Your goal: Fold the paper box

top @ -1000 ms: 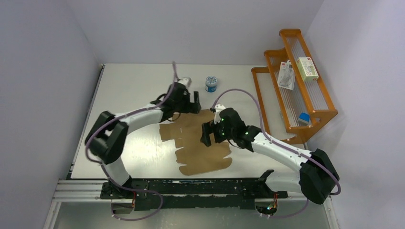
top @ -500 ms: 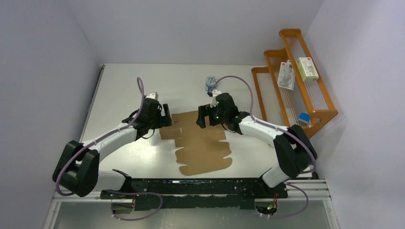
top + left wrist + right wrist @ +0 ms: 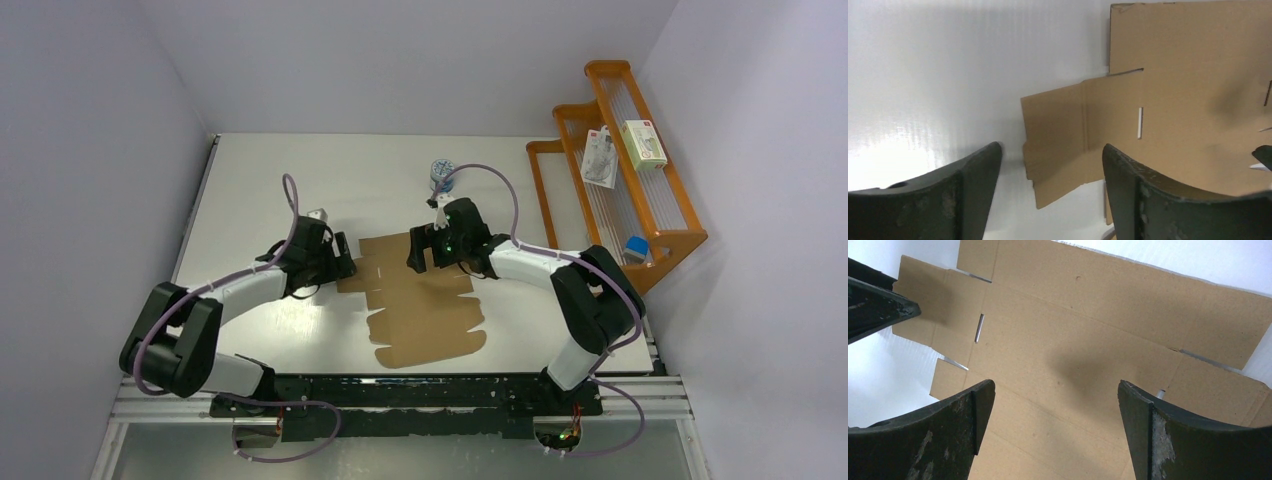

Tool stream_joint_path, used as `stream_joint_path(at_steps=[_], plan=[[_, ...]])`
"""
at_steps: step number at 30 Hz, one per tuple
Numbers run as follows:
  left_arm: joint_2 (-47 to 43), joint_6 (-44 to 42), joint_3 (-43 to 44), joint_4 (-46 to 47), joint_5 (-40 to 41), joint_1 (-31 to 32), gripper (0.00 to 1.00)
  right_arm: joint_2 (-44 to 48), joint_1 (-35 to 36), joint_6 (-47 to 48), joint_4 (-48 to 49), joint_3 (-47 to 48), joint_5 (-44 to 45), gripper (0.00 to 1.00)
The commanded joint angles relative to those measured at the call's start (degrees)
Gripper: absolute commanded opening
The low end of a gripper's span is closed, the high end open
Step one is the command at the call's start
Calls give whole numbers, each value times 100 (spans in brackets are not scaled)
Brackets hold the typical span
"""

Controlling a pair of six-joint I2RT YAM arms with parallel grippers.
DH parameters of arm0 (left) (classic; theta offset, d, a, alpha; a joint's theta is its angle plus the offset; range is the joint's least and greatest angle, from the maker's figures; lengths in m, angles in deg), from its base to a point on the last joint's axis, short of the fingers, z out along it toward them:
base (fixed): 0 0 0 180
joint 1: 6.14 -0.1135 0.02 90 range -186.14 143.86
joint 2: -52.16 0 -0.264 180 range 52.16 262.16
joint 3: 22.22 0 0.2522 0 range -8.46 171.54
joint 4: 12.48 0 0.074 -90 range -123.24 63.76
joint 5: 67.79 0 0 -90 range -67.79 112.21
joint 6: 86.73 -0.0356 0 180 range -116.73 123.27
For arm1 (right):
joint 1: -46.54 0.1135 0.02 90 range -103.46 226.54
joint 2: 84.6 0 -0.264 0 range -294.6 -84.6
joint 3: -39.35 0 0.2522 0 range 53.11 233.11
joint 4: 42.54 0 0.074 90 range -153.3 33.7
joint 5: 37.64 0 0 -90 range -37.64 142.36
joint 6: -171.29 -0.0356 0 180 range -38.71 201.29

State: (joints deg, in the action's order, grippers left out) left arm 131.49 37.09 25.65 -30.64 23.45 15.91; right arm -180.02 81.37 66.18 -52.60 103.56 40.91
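Paper box (image 3: 420,295): flat, unfolded, middle of the bench (image 3: 260,180).
Left tool (image 3: 343,256): fingers apart, swung back to the box's left flap.
Right tool (image 3: 414,250): fingers apart, shifted to the far panel, perhaps hovering.
Meaning: first fold not begun.

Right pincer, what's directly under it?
The paper box, a flat unfolded sheet, lies beneath the open right pincer, untouched. Whatever lies under the sheet is covered.

Top view: high behind the arm bases, looking down on the whole table (image 3: 260,190). Wrist views: close, facing down past the left pincer (image 3: 1051,150) and right pincer (image 3: 1055,385). All three share the box (image 3: 425,315) under both pincers.
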Motion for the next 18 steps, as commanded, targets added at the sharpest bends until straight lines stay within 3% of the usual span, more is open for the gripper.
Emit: stream_joint_path(at_steps=[1,2,9,18], plan=[[225,-71,7,287,-667,-42,70,-65,2,31,237,-100,-74,97],[243,-81,8,310,-714,-42,63,-79,0,33,250,-118,-91,97],[368,-43,-9,346,-726,-42,49,-142,7,22,280,-175,-156,96],[-119,-295,141,221,-434,-33,14,36,7,247,41,-38,-115,96]])
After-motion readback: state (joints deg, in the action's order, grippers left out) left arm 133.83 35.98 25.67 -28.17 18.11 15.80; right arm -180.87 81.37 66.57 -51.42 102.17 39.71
